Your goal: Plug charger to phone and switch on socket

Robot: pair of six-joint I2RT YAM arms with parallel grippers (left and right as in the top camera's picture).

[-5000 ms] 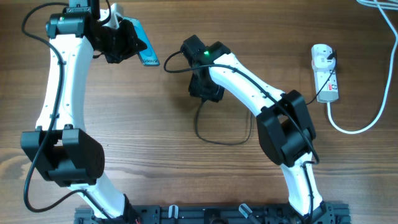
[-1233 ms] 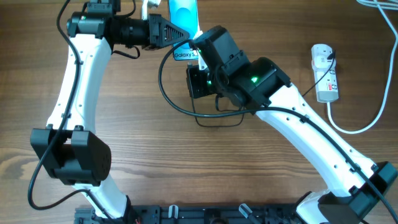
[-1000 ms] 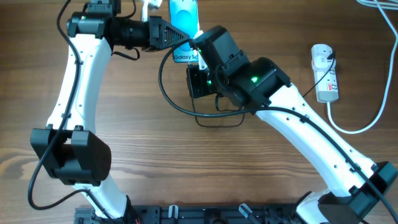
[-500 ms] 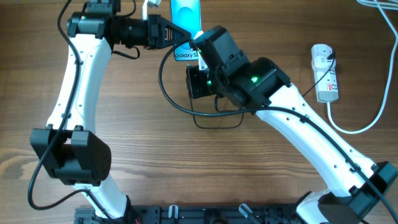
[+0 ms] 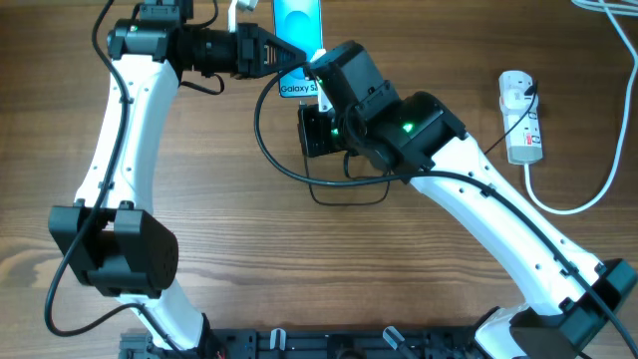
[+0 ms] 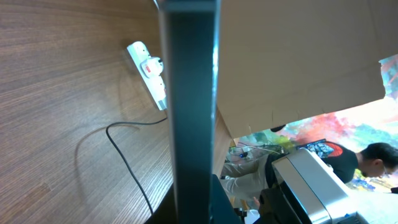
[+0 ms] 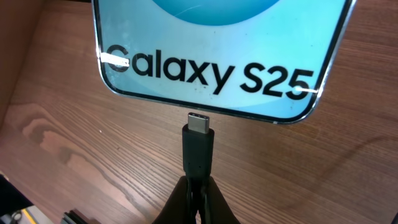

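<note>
My left gripper (image 5: pixel 277 54) is shut on the phone (image 5: pixel 297 22) and holds it above the table's far middle, teal screen up and its white "Galaxy S25" strip toward the right arm. The left wrist view shows the phone (image 6: pixel 189 106) edge-on as a dark bar between the fingers. My right gripper (image 7: pixel 198 188) is shut on the charger's black connector (image 7: pixel 198 148). Its metal tip (image 7: pixel 198 121) stands just under the middle of the phone's bottom edge (image 7: pixel 211 102). The charger's black cable (image 5: pixel 344 195) hangs in a loop above the table. The socket (image 5: pixel 520 116) lies at the far right.
A thick white cord (image 5: pixel 588 189) trails from the socket toward the right edge. A plug sits in the socket's upper end (image 5: pixel 516 88). Behind the table stands a brown cardboard wall (image 6: pixel 292 56), with a person (image 6: pixel 379 163) beyond it.
Five seconds ago the phone was just left of the middle and the right gripper low near the table; both have come together at the back. In the last second the phone only edged slightly.
</note>
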